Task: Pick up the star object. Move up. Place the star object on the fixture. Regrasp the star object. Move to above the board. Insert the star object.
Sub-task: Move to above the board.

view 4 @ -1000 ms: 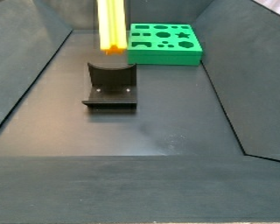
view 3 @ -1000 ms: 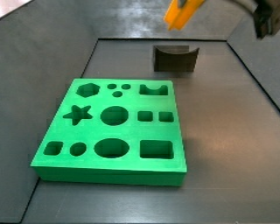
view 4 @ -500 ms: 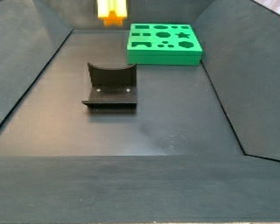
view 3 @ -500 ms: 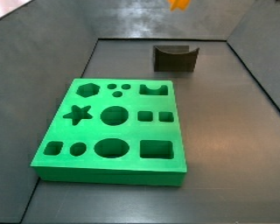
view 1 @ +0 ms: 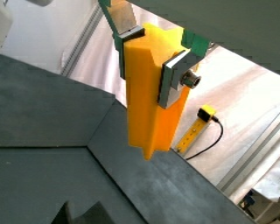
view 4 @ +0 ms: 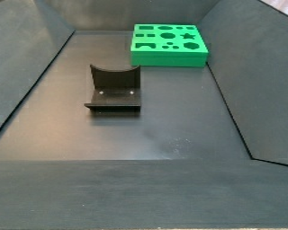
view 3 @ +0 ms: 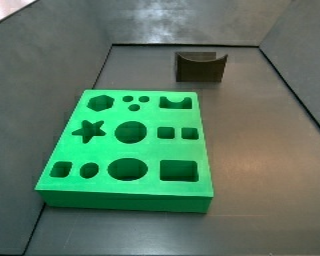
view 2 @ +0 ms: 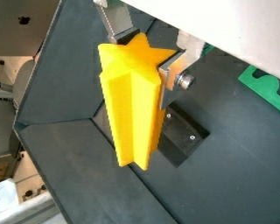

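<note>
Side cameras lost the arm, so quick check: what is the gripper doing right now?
Gripper: shut on the star object, seen in both wrist views; out of frame in both side views, above the fixture.

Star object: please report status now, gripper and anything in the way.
Gripper shut on star object, out of both side views. Fixture bare, board holes unfilled. Nothing in the way seen.
</note>
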Controlling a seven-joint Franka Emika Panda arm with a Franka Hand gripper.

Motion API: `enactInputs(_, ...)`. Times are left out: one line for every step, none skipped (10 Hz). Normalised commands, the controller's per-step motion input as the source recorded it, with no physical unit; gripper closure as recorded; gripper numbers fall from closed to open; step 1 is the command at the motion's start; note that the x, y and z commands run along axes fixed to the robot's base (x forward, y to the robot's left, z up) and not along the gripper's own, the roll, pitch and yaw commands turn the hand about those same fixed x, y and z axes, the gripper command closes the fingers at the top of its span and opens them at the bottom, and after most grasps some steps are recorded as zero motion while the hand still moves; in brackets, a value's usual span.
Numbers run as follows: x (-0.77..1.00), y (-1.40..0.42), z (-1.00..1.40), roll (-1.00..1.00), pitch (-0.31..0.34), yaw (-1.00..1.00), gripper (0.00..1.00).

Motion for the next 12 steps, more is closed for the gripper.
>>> enactInputs(-0.99, -1.0, 0.1, -1.0, -0.029, -0.13, 1.0)
enactInputs(-1.0, -0.98, 0.06, -1.0, -0.052, -0.13, 1.0)
enactInputs(-1.0, -0.91, 0.07, -1.0, -0.072, -0.12, 1.0)
enactInputs(-1.0, -0.76, 0.02, -1.0, -0.088, -0.12, 1.0)
enactInputs(-0.91, -0.66, 0.03, -1.0, -0.091, -0.12, 1.0)
enactInputs(-0.55, -0.33, 0.02, -1.0, -0.095, -0.13, 1.0)
enactInputs(-0.33, -0.16, 0.0, -1.0, -0.082, -0.13, 1.0)
enactInputs(-0.18, -0.07, 0.01, -1.0, -0.066, -0.13, 1.0)
enactInputs(-0.14, -0.04, 0.0, -1.0, -0.065, -0.14, 1.0)
enactInputs(-0.09, 0.02, 0.0, -1.0, -0.067, -0.13, 1.0)
enactInputs(-0.08, 0.03, 0.0, -1.0, -0.075, -0.13, 1.0)
enactInputs(-0.07, 0.04, -0.01, -0.78, -0.074, -0.09, 1.0)
